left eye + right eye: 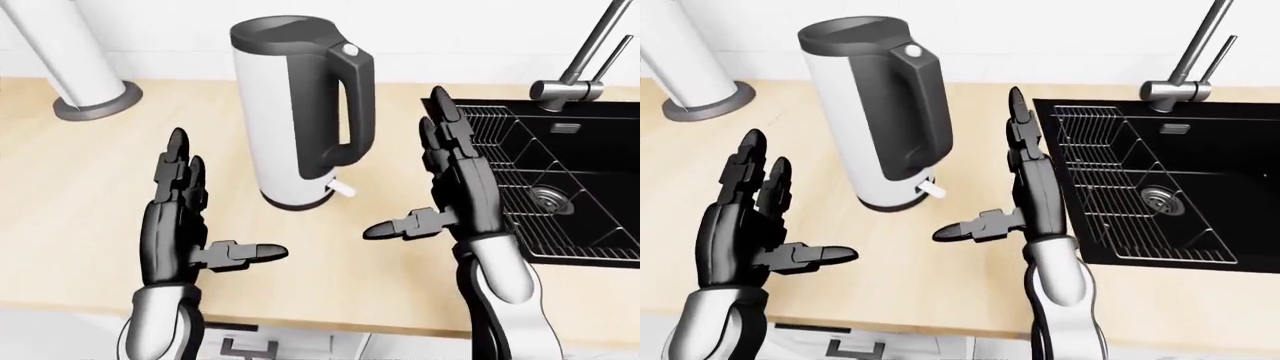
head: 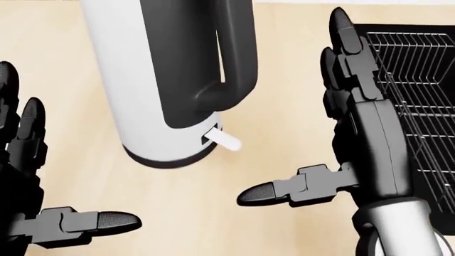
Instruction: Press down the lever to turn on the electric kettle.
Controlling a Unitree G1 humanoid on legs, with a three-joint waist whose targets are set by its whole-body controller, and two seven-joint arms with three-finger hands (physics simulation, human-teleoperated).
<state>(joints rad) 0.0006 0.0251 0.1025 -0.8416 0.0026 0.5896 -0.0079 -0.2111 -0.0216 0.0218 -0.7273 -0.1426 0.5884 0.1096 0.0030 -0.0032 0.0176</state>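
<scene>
The electric kettle (image 1: 290, 112) stands upright on the wooden counter (image 1: 70, 195), with a white body, a black lid and a black handle that faces right. Its small white lever (image 2: 224, 140) sticks out at the base under the handle and points down-right. My left hand (image 1: 226, 201) is open and empty, below and to the left of the kettle, palm turned inward. My right hand (image 1: 404, 166) is open and empty to the right of the kettle. Its thumb (image 2: 284, 191) points left, below the lever and apart from it. Neither hand touches the kettle.
A black sink (image 1: 600, 259) with a wire rack (image 1: 505, 169) lies just right of my right hand. A metal faucet (image 1: 578, 79) rises at the top right. A grey pole with a round base (image 1: 95, 101) stands at the top left. The counter's near edge runs along the bottom.
</scene>
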